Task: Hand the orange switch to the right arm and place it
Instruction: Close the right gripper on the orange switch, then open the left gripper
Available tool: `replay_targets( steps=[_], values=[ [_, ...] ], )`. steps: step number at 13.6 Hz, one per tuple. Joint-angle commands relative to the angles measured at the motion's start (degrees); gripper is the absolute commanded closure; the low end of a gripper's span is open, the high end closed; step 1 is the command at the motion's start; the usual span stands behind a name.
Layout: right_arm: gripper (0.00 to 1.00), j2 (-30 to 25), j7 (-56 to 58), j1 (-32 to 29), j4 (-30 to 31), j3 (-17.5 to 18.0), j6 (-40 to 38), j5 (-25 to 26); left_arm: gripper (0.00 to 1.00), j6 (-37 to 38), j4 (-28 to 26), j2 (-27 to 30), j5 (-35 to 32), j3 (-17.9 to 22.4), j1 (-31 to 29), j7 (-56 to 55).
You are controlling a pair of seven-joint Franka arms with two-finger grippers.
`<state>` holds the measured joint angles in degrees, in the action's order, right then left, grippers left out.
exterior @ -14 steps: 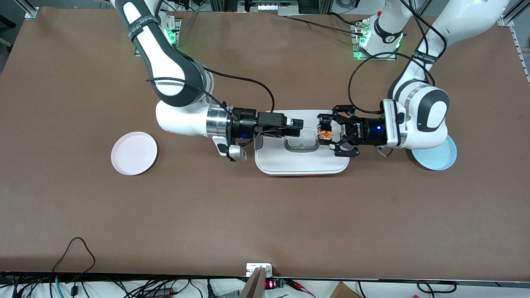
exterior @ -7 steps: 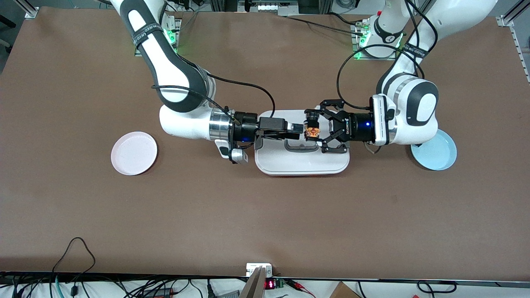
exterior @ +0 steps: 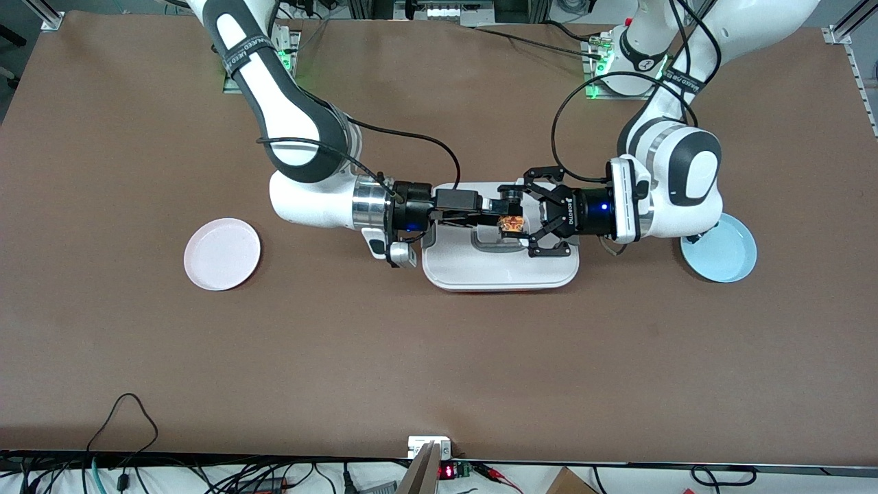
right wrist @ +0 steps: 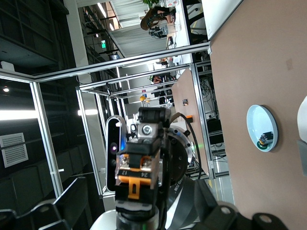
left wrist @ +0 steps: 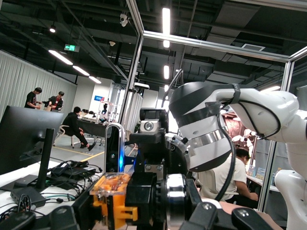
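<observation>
closed in since a second ago: both arms drawn together over the white lidded box (exterior: 499, 271), gap between the two claws gone from wide to nothing. left claw (exterior: 513, 214) clamped on the orange switch (exterior: 511, 223), held out level in the air above the box's grey handle (exterior: 499, 240), presumably so the part faces the other arm and can be taken from the free side. right claw (exterior: 499, 211) reached across from the right arm's end, fingers spread apart on either side of the switch, not yet pinched on it by the look of things; judged as the last instant ahead of the handover grip. switch seen small and blocky: black body, orange sides, a clear-looking top catching light in the left wrist view (left wrist: 111, 199), and a pale printed label above an orange bar in the right wrist view (right wrist: 139, 175). pink plate (exterior: 222, 254) lying on the tabletop (exterior: 439, 370) toward the right arm's end, likely the drop spot; pale blue plate (exterior: 720, 257) under the left arm's wrist, with a small part resting in it.
</observation>
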<state>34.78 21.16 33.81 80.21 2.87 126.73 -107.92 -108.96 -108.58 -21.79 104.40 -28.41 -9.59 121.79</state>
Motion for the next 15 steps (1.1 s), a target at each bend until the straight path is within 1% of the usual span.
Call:
replay_targets(
  steps=[1,2,7,11,13,15],
  values=[
    [0.05,0.1,0.5,0.5,-0.9,0.0,-0.1,-1.0,1.00,-2.2,0.2,0.9,1.2,-0.3,0.8,-2.2],
    [0.06,0.0,0.5,0.5,-0.9,0.0,-0.1,-1.0,1.00,-2.3,0.2,0.9,1.1,-0.8,0.8,-2.4],
    [0.10,0.1,1.1,-0.4,-0.9,0.0,-1.0,-0.4,1.00,-2.3,0.2,0.9,1.2,-1.0,0.8,-2.5],
    [0.10,0.4,1.2,-1.8,-0.9,-0.1,-5.6,0.7,1.00,-2.3,0.2,0.9,1.2,-1.0,0.8,-2.5],
    [0.14,0.5,1.4,-2.4,-1.1,-0.1,-5.8,3.8,1.00,-2.2,0.2,0.9,1.2,-1.0,0.8,-2.5],
    [0.22,1.1,2.0,-2.4,-1.2,-0.1,-6.5,4.8,1.00,-2.2,0.2,0.9,1.2,-1.0,0.7,-2.5]
  ],
)
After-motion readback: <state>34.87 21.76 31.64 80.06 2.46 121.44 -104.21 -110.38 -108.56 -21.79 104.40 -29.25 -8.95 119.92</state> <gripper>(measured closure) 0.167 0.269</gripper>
